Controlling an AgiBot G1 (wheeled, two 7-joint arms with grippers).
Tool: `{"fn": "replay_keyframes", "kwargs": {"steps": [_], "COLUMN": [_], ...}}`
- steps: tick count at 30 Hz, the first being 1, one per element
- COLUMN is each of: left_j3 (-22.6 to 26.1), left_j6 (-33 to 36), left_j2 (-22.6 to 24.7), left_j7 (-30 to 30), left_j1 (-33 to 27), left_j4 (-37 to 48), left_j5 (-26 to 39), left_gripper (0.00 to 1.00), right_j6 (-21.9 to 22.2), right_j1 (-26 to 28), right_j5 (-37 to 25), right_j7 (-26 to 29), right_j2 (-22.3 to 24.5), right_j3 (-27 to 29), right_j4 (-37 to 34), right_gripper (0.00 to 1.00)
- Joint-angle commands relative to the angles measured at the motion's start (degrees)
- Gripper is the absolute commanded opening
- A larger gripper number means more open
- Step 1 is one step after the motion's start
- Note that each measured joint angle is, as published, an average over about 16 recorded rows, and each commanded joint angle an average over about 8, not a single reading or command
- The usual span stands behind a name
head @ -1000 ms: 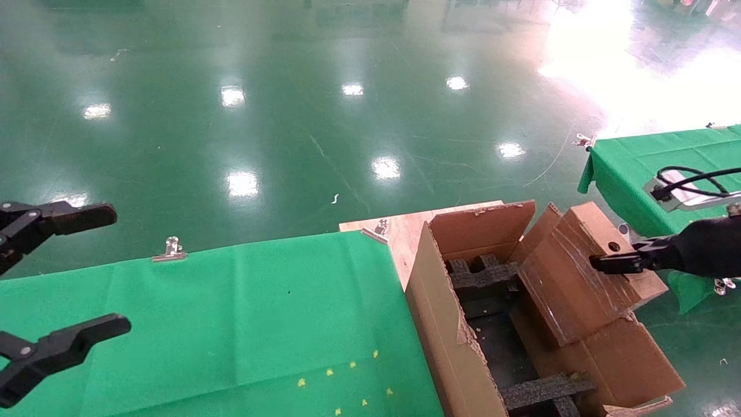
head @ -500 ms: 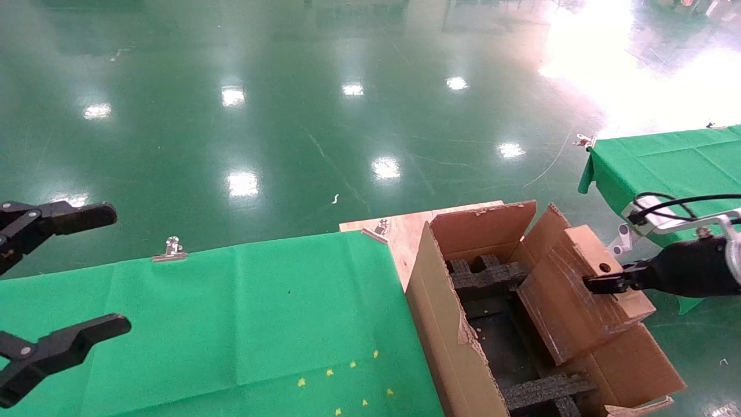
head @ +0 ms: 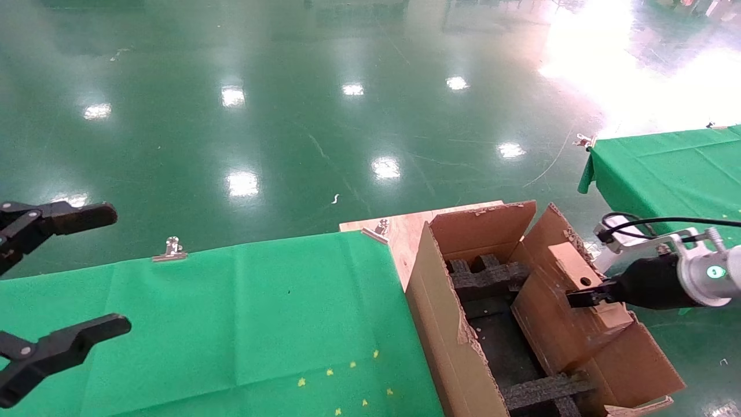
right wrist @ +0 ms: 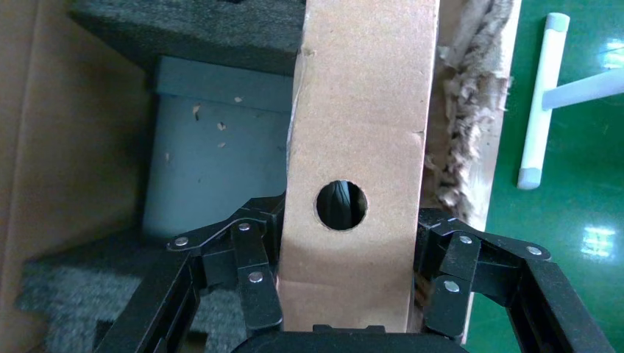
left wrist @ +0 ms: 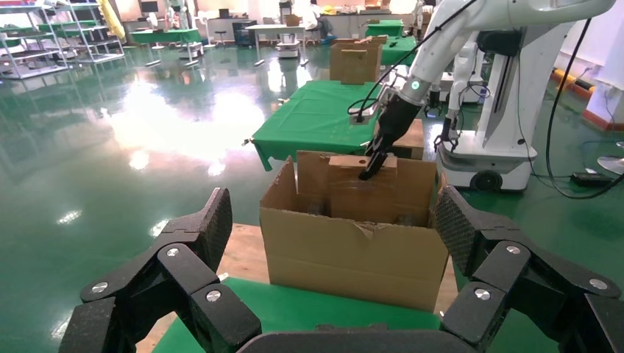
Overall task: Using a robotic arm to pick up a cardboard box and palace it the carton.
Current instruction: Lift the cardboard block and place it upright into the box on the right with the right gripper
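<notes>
Half done, by judgement: right gripper (head: pixel 579 299) is clenching the box (head: pixel 564 315), partly lowered inside the carton (head: pixel 446 324); release remaining. Left gripper (head: pixel 58 278) is idling, released.

Gripper-held cardboard box (head: pixel 564 307) inside carton (head: pixel 446 324)

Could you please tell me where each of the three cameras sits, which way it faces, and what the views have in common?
Head view: on the robot's head, facing forward and down at the carton and green table; both grippers show, left gripper open.
Left wrist view: on the left wrist, facing across to the carton; its own fingers frame it.
Right wrist view: on the right wrist, looking down into the carton; right gripper clamps the cardboard box.
Shared: all three show the cardboard box and carton.
</notes>
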Motion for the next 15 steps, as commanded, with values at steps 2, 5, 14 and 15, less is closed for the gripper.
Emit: {"fn": "replay_keyframes", "kwargs": {"steps": [2,5,14,15], "left_j3": [0.0,0.0,0.0,0.0], "left_j6": [0.0,0.0,0.0,0.0], "left_j2": [0.0,0.0,0.0,0.0], "left_j7": [0.0,0.0,0.0,0.0], "left_j1": [0.0,0.0,0.0,0.0], "left_j4": [0.0,0.0,0.0,0.0], "left_j5": [0.0,0.0,0.0,0.0], "left_gripper": [1.0,1.0,1.0,1.0], "right_j6": [1.4,2.4,4.2,4.3], "right_j1": [-1.1,-1.8,-3.7,-4.0], "right_j5": [0.0,-0.1,0.3,0.4], "right_j7": [0.6,0.9,0.9,0.8], "right_j2": [-1.3,-2.6,-5.9,-6.2], "right_j3": [-0.3,-0.4,-0.7,-0.7], "right_j4": [-0.9,-1.8,-4.4,-4.8], "right_gripper": [0.0,0.0,0.0,0.0]}}
